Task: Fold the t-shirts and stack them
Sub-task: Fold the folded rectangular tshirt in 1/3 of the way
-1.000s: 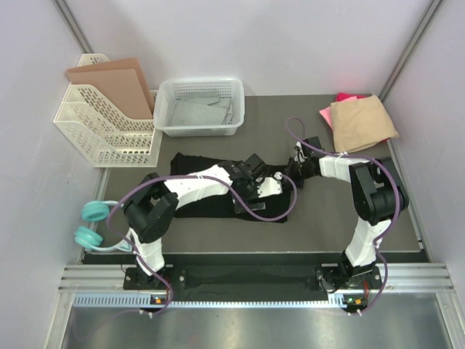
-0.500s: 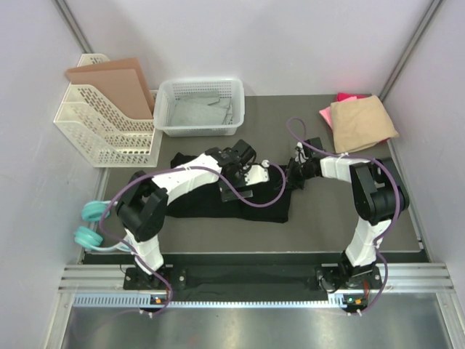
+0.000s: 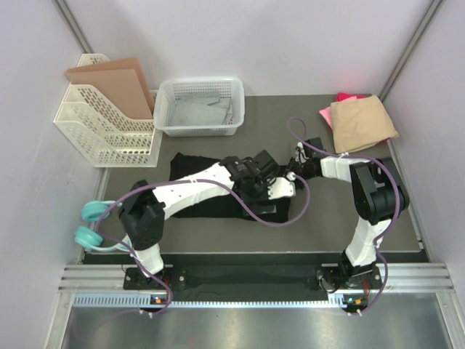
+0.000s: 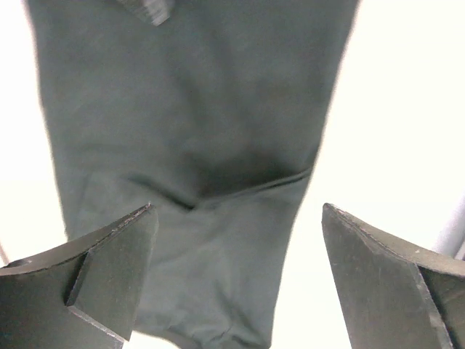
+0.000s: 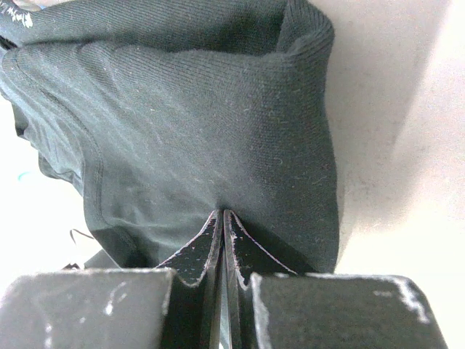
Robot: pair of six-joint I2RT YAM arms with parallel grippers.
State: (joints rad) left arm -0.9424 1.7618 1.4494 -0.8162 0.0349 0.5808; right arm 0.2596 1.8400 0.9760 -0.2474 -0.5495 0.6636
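Black t-shirt [image 5: 203, 123] sits pinched in right gripper [image 5: 221, 216], beneath spread left gripper [image 4: 237, 211].

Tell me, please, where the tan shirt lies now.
In the top view, the tan shirt lies folded at the far right corner, on top of the pink shirt, right of the white basket.

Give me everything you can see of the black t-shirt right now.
The black t-shirt is soft, fine-ribbed knit, lying crumpled in a rough band across the middle of the dark table mat, not neatly folded. Its right end is bunched and pinched in the shut right gripper. A small white print shows at one edge in the right wrist view. The left gripper is wide open over a creased stretch; contact cannot be told.
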